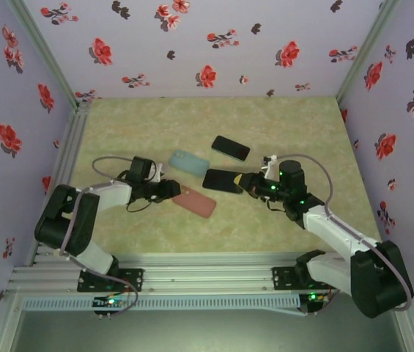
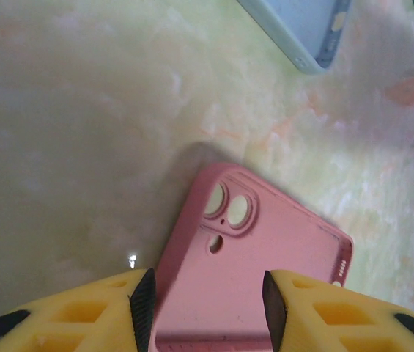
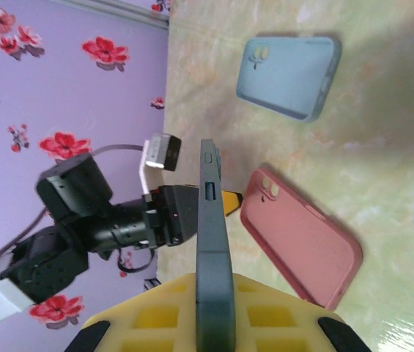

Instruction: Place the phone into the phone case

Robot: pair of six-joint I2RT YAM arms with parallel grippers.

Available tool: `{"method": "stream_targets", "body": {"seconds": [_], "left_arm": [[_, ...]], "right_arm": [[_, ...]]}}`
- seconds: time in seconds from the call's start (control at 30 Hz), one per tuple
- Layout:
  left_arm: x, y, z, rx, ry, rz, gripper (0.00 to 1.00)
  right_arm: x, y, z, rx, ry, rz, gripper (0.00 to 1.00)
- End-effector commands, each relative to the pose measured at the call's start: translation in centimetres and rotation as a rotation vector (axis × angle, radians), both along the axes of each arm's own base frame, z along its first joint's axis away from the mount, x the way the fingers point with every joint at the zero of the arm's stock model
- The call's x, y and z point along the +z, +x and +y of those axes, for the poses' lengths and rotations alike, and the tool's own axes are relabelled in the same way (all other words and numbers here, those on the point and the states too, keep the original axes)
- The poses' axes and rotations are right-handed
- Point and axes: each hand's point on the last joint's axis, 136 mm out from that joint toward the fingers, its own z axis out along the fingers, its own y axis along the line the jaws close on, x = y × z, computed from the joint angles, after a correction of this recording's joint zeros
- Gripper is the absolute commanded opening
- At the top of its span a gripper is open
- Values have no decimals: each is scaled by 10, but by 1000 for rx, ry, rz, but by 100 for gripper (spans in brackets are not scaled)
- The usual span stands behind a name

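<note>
A pink phone case (image 1: pixel 196 202) lies open side up on the table, left of the middle. My left gripper (image 1: pixel 168 191) is at its left end. In the left wrist view the gripper (image 2: pixel 207 312) is part open. Its black pads (image 2: pixel 143 308) stand over the case (image 2: pixel 265 249) at its bottom end, and the case's right rim runs under the right finger. My right gripper (image 1: pixel 249 183) is shut on a dark phone (image 1: pixel 221 180). It holds the phone (image 3: pixel 212 242) flat, just right of the pink case (image 3: pixel 302 242).
A light blue case (image 1: pixel 190 163) lies behind the pink one, open side up (image 3: pixel 287 73). A second black phone (image 1: pixel 230 147) rests flat farther back. Flowered walls close in the table on three sides. The left arm's wrist (image 3: pixel 104 220) faces the held phone.
</note>
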Motion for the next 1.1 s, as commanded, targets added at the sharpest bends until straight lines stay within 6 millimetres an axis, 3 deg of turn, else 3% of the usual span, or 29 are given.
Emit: {"method": "stream_targets", "body": {"seconds": [0.0,0.2,0.37,0.57,0.77,1.07], "left_arm": [[10,-7,4,21,3,-6,47],[27,-9,16,57,38,-40,48],[26,9,25,90,30,-43,45],[22,32,21,76,-9,-68,44],[26,49,16,61,-30,-118,44],[18,51,13,44,-43,-126,44]], "right_arm": [[0,-4,8,30,-40,-49,0],[-10,-7,32,69,-23,-18,0],[-20,-2,49,40,-11,0,0],[-34,-2,69,-7,-21,19,0],[-42,-1,79,-76,-19,25,0],[-50,-1,84,-136,-34,42,0]]}}
